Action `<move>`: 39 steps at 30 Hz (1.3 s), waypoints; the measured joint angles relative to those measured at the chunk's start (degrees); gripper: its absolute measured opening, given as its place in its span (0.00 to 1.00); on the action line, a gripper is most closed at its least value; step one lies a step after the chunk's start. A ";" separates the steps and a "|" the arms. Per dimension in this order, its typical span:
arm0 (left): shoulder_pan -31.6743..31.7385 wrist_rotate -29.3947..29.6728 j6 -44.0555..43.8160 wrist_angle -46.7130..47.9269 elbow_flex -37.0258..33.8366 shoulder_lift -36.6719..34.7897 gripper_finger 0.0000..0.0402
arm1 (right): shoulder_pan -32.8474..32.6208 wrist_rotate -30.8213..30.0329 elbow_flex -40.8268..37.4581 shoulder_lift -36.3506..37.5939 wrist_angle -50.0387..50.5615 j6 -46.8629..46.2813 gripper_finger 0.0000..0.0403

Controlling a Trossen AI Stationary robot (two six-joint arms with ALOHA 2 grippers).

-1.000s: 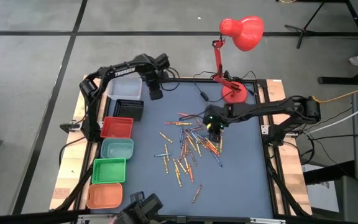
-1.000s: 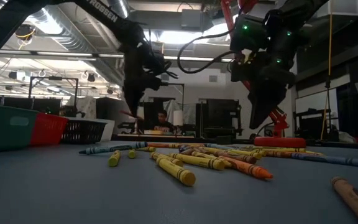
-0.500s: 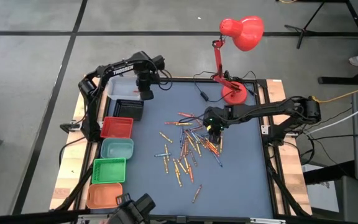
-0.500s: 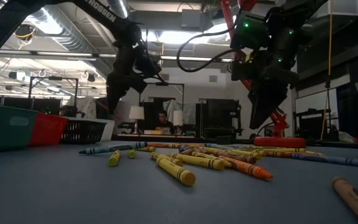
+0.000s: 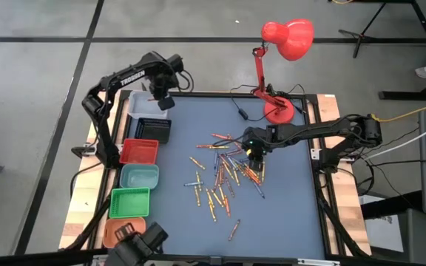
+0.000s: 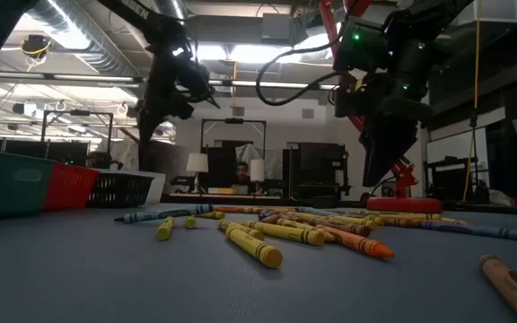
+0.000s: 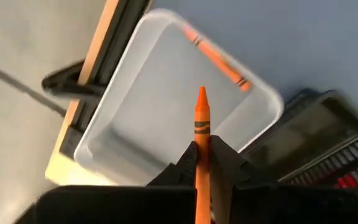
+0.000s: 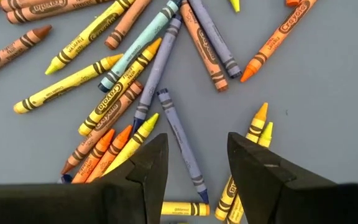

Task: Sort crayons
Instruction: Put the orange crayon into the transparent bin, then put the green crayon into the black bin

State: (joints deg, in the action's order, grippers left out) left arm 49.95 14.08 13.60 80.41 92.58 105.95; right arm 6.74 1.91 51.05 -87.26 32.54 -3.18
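Writing: your left arm carries white lettering along its upper link, with "TROSSEN" legible in the high view; the paper wrappers on the crayons (image 8: 135,53) read "Crayola".
Left gripper (image 5: 162,101): your pincer is clamped tight on one orange crayon (image 7: 201,134), a slim wrapped stick with black bands, its tip pointing out over the clear bin (image 7: 166,99) at the table's far left corner.
Clear bin: you see smooth translucent plastic with rounded corners; another orange crayon (image 7: 216,59) lies against its wall.
Right gripper (image 8: 194,165): your pincer hangs partly open and empty just above the pile, with a blue crayon (image 8: 179,143) lying between the dark fingers.
Crayons: you have dozens strewn in a loose heap across the middle of the blue table (image 5: 287,199), in yellow, orange, blue and brown.
Around: you see a black slatted bin (image 5: 152,129), then red (image 5: 138,151), teal (image 5: 139,176), green (image 5: 129,202) and orange (image 5: 117,230) bins lining the left edge; a red desk lamp (image 5: 279,44) stands at the far edge.
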 joint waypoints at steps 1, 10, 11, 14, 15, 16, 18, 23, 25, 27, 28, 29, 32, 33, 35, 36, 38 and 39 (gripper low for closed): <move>0.36 0.70 0.06 -0.10 -0.49 -0.02 0.01 | 0.00 0.00 0.00 0.00 0.59 -0.09 0.41; 3.74 3.29 0.12 -2.03 -7.67 0.07 0.03 | 0.02 -8.68 0.00 0.96 7.54 -0.94 0.41; 3.96 3.36 0.11 -2.49 -8.39 0.06 0.05 | 0.02 -9.99 -0.02 0.96 8.68 -0.98 0.41; 4.11 3.36 0.08 -5.32 -10.74 0.07 0.10 | 0.02 -11.71 -0.53 0.97 9.32 -1.03 0.41; 4.09 3.33 0.08 -6.07 -11.26 0.07 0.12 | 0.02 -11.81 -0.85 0.97 9.69 -1.03 0.41; 4.09 3.33 0.08 -6.83 -11.73 0.07 0.14 | 0.04 -11.86 -1.15 0.98 9.77 -1.03 0.41; 4.09 3.31 0.08 -8.39 -12.57 0.07 0.17 | 0.04 -12.33 -1.85 0.96 9.24 -0.88 0.41; 4.04 2.31 0.00 -11.68 -13.29 0.07 0.18 | 0.04 -15.15 -4.69 0.96 6.92 -0.87 0.41; 4.04 1.05 -0.01 -12.99 -13.27 0.07 0.19 | 0.04 -15.67 -5.91 0.96 4.92 -0.85 0.41; 4.04 -0.32 -0.03 -14.32 -13.27 0.07 0.19 | 0.04 -15.69 -7.12 0.96 2.09 -0.85 0.41; 4.04 -1.09 -0.06 -14.65 -13.27 0.07 0.19 | 0.04 -15.69 -7.63 0.96 1.00 -0.85 0.41; 4.04 -1.96 -0.05 -14.89 -13.27 0.07 0.19 | 0.04 -15.69 -8.05 0.96 -0.02 -0.85 0.41; 3.98 -3.29 -0.08 -15.45 -13.27 0.07 0.19 | 0.04 -15.68 -8.93 0.96 -1.14 -0.87 0.41; 3.98 -3.29 -0.09 -15.39 -13.27 0.07 0.19 | 0.02 -15.67 -9.15 0.96 -1.48 -0.94 0.41; 3.98 -3.29 -0.10 -15.40 -13.27 0.07 0.19 | 0.02 -15.63 -9.46 0.98 -1.76 -1.00 0.41; 3.98 -3.28 -0.12 -15.40 -13.27 0.07 0.19 | 0.02 -15.63 -9.62 1.02 -1.95 -1.05 0.41; 3.98 -3.29 -0.14 -15.40 -13.27 0.07 0.19 | 0.01 -15.29 -10.23 1.09 -2.99 -1.08 0.41; 3.98 -3.29 -0.14 -15.40 -13.27 0.07 0.19 | -0.02 -14.86 -10.53 1.09 -3.52 -1.06 0.41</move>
State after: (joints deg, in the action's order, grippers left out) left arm 53.93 10.79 13.45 65.01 79.31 106.02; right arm 6.72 -12.95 40.52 -86.17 29.03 -4.24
